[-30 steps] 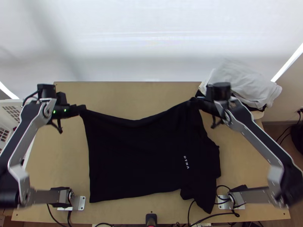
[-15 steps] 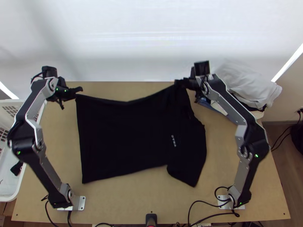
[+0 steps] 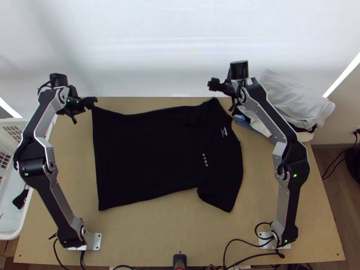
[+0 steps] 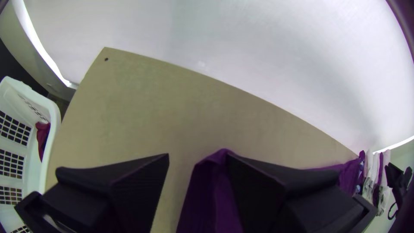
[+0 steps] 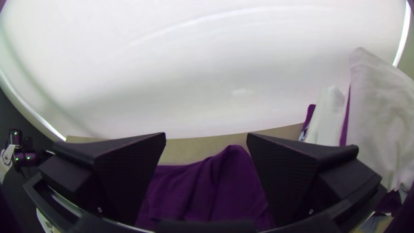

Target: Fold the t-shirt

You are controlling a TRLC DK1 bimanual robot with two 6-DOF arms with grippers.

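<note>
While the black t-shirt (image 3: 144,157) lies spread over the middle of the bench (image 3: 148,240), its hem side toward the left arm and its collar (image 3: 229,128) toward the right, I'd say the job is still at the laying-out step, with no proper fold made. The near sleeve (image 3: 220,200) rests out flat; how the far one lies I can't tell. At the far hem corner the left hand (image 4: 198,156) has its fingers parted, a peak of cloth standing between them and against one. The right hand (image 5: 206,134) is open too, over the far shoulder end, gripping nothing. Past it sits a heap of clothes (image 3: 290,99), and out beyond the left arm stands a white basket (image 4: 53,116). To my eye, the next move calls for both hands clearing the cloth cleanly, then pinching an edge to fold, without dragging that raised corner askew.
</note>
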